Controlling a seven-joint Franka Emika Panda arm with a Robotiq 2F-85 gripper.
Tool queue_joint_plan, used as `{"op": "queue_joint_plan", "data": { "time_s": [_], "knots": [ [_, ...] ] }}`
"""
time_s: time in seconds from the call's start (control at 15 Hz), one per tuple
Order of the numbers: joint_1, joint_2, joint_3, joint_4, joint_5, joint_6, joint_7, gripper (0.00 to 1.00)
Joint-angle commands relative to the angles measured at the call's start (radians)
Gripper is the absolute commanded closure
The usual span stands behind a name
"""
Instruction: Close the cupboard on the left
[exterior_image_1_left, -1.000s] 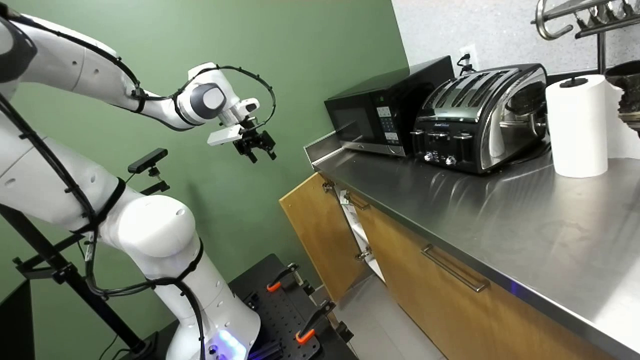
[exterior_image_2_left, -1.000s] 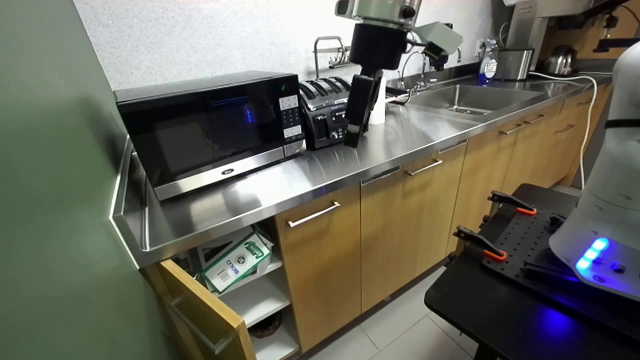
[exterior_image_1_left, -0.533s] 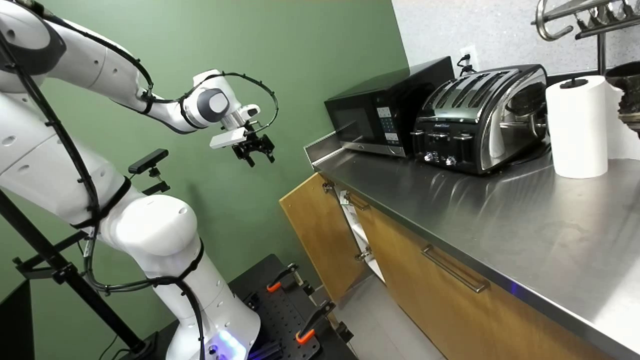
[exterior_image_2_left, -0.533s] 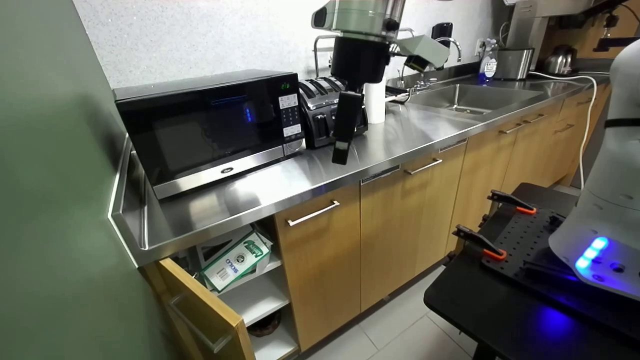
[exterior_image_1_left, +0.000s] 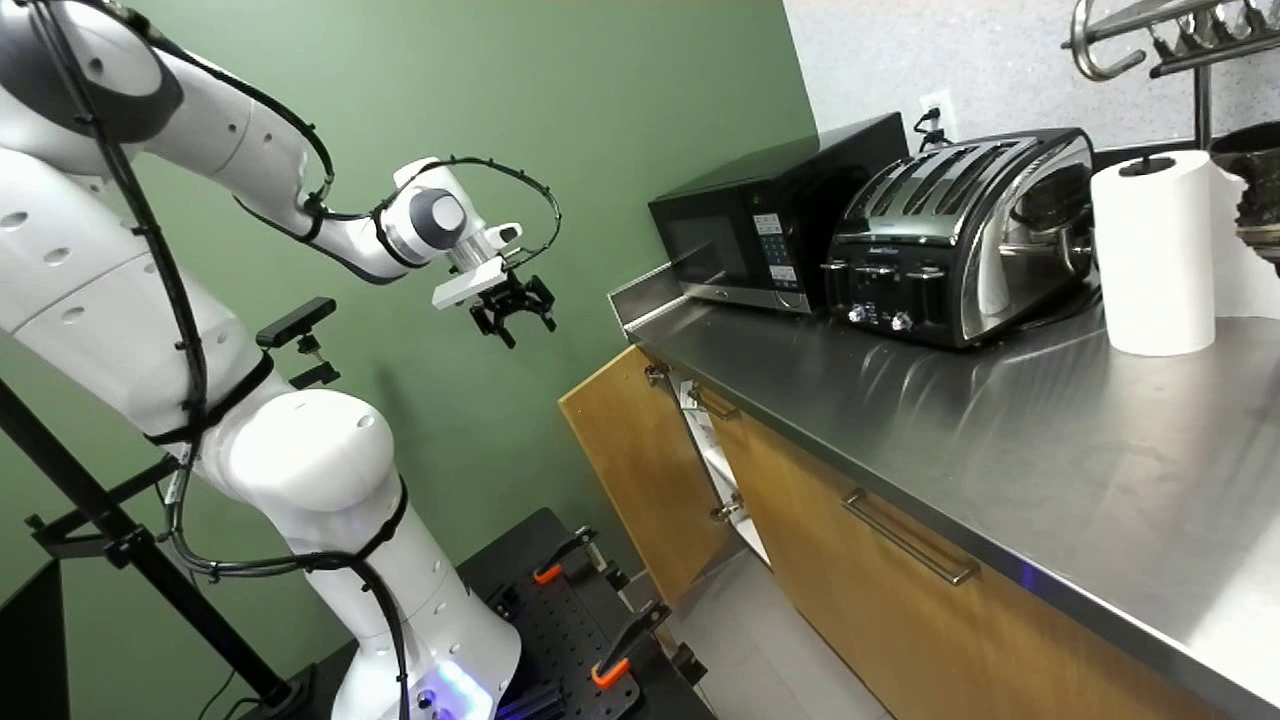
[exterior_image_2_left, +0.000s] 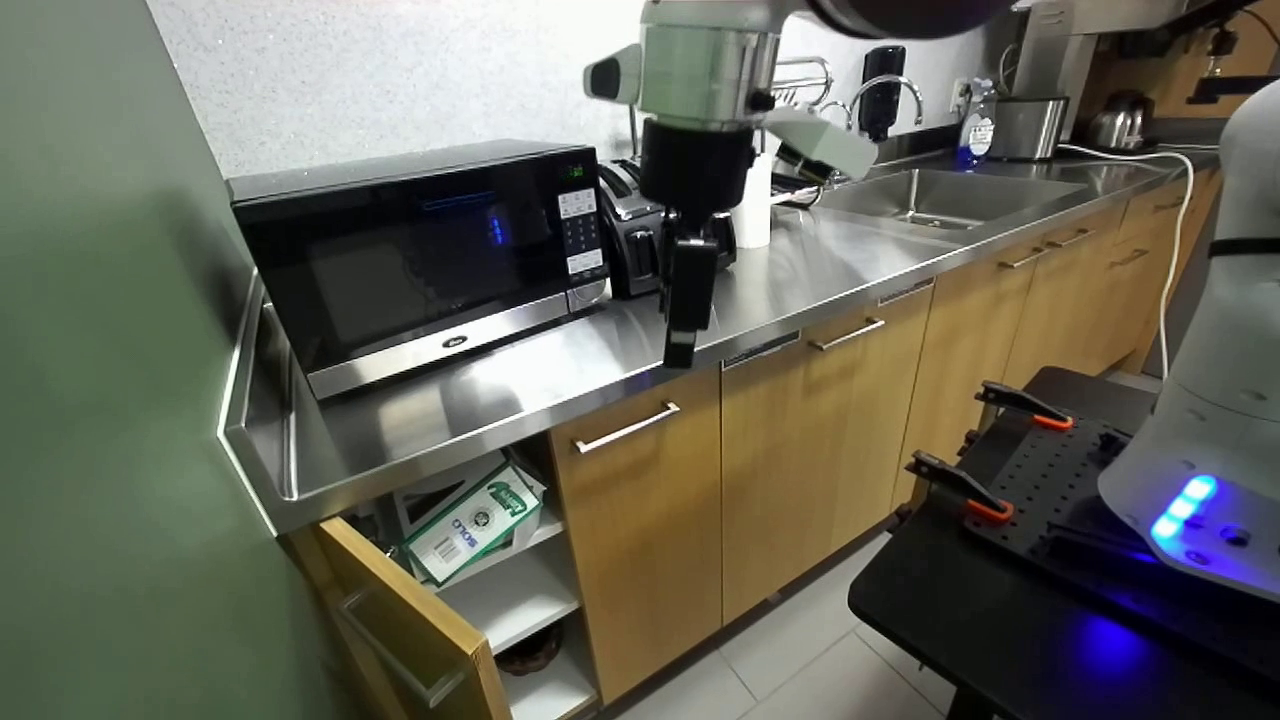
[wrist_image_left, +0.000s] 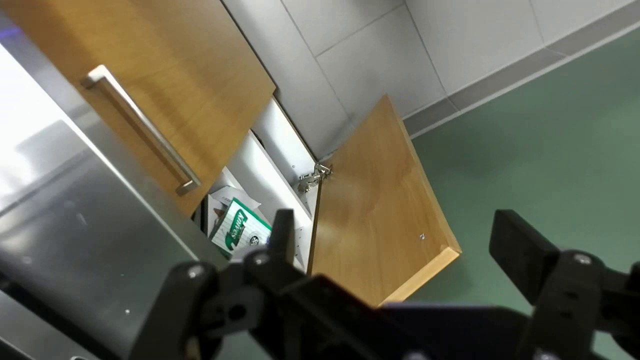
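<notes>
The cupboard's light-brown wooden door (exterior_image_1_left: 640, 460) stands wide open towards the green wall. In an exterior view the door (exterior_image_2_left: 405, 650) shows its bar handle on the wall-facing side. White shelves and a white-green box (exterior_image_2_left: 475, 525) show inside. My gripper (exterior_image_1_left: 530, 335) is open and empty, in the air above counter height and apart from the door. It also shows side-on in an exterior view (exterior_image_2_left: 680, 350), in front of the counter's edge. In the wrist view the gripper (wrist_image_left: 395, 220) has its fingers wide apart, with the door (wrist_image_left: 370, 190) and its hinge below.
A steel counter (exterior_image_2_left: 520, 385) carries a black microwave (exterior_image_2_left: 420, 260), a toaster (exterior_image_1_left: 950, 230) and a paper roll (exterior_image_1_left: 1155, 255). Shut wooden fronts (exterior_image_2_left: 640, 540) with bar handles adjoin the cupboard. The green wall (exterior_image_1_left: 450, 430) is close behind the door. A black table (exterior_image_2_left: 960, 590) with clamps holds the arm's base.
My gripper has moved lower, and left in an exterior view, from in front of the toaster to the counter's edge. The fingers stay open. The door has not moved.
</notes>
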Motion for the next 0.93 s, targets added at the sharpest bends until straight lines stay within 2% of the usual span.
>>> {"op": "queue_joint_plan", "data": {
  "time_s": [0.0,0.2,0.4,0.53,0.67,0.73,0.87],
  "knots": [
    [-0.016,0.231,0.054,0.184,-0.202,-0.003,-0.011,0.0],
    [0.012,0.411,0.054,0.347,-0.438,-0.03,-0.008,0.0],
    [0.063,0.6,0.009,0.506,-0.631,0.0,-0.064,0.0],
    [0.082,0.708,-0.002,0.598,-0.649,0.064,-0.124,0.0],
    [0.081,0.765,0.019,0.659,-0.576,0.087,-0.203,0.0],
    [0.092,0.702,-0.013,0.574,-0.59,0.092,-0.15,0.0],
    [0.1,0.758,-0.01,0.633,-0.573,0.096,-0.188,0.0]
  ]
}}
